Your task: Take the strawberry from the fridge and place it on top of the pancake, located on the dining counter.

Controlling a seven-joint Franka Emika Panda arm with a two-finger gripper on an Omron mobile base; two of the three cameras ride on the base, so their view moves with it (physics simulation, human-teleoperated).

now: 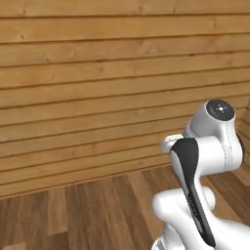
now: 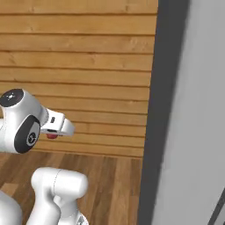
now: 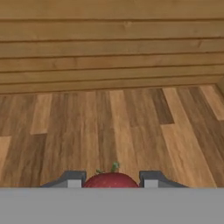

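A small dark red strawberry [image 3: 110, 179] with a green stalk sits between the two dark fingertips of my gripper [image 3: 111, 178], which is shut on it. From the right base view, the strawberry [image 2: 52, 136] peeks out red under the white hand [image 2: 56, 125], held up in the air in front of a wooden plank wall. The hand's tip [image 1: 171, 143] shows past the arm's elbow in the left base view. The fridge [image 2: 193, 110] is the tall light grey panel with a dark edge at the right. The pancake and the dining counter are out of view.
A horizontal wooden plank wall [image 1: 97, 88] runs across ahead. Below it lies a wood-plank floor [image 3: 109, 127]. My own white arm [image 1: 205, 195] takes up the lower right of the left base view.
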